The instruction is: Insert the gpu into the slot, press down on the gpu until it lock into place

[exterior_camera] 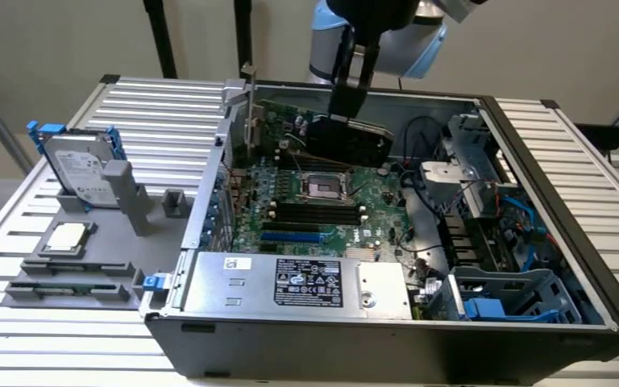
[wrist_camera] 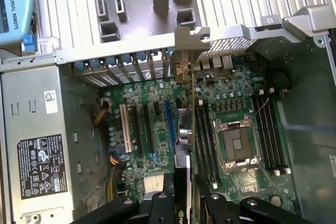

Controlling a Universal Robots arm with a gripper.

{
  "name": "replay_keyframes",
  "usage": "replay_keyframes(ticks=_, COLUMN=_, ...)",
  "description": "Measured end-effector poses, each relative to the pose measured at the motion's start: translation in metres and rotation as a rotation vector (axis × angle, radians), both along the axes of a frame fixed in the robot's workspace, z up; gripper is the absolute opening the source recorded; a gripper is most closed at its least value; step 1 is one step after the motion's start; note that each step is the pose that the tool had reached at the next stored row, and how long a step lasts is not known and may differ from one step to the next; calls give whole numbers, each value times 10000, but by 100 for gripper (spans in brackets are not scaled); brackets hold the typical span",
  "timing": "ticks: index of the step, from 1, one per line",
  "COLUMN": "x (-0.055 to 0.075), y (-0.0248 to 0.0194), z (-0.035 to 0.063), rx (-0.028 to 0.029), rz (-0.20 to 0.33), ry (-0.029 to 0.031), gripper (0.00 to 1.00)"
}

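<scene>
Gpu [exterior_camera: 355,139]: clamped in end effector [exterior_camera: 347,105], jaws partway closed and pinching card from both sides. Hanging tilted in the air inside open computer case [exterior_camera: 396,347], over far part of motherboard [exterior_camera: 372,197], clear of board surface as far as exterior view tells. Slot [exterior_camera: 290,237]: bright-blue strip near power supply [exterior_camera: 288,282], empty, nothing seated in it, apart from card in exterior view. Wrist view: gpu [wrist_camera: 181,174] seen edge-on between fingers [wrist_camera: 164,203] of end effector [wrist_camera: 184,203], silver end bracket toward slotted rear wall of case. Blue slot [wrist_camera: 169,127] running parallel and just beside card's edge, so roughly lined up lengthwise but, judging by offset, not directly over socket. Black memory sockets [exterior_camera: 315,214] and CPU socket [exterior_camera: 326,187] on other side of card, untouched. Grey hard drive [exterior_camera: 81,173] with blue rails parked on fixture on counter [exterior_camera: 567,161], exterior view's left, well apart, not involved. Progress, as judged: pick-up done, card inside case and near alignment. Insertion not yet done, no contact with slot visible. Press-down and locking not yet done. Roughly early-to-mid task.
</scene>
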State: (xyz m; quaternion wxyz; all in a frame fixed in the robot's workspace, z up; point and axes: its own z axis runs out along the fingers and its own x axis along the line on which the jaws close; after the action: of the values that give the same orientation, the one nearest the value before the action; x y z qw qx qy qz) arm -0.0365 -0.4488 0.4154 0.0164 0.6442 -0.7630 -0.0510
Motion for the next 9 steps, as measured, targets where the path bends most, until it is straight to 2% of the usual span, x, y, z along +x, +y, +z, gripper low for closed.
replay_keyframes(ticks=3, x=1, y=0, z=-14, rx=67, rz=472, ry=-35, gripper=26)
replay_keyframes(ticks=6, x=0, y=0, z=-30, rx=102, rz=921, ry=-109, gripper=26)
replay_keyframes(ticks=9, x=0, y=-4, z=-50, rx=161, rz=1124, ry=-174, gripper=26)
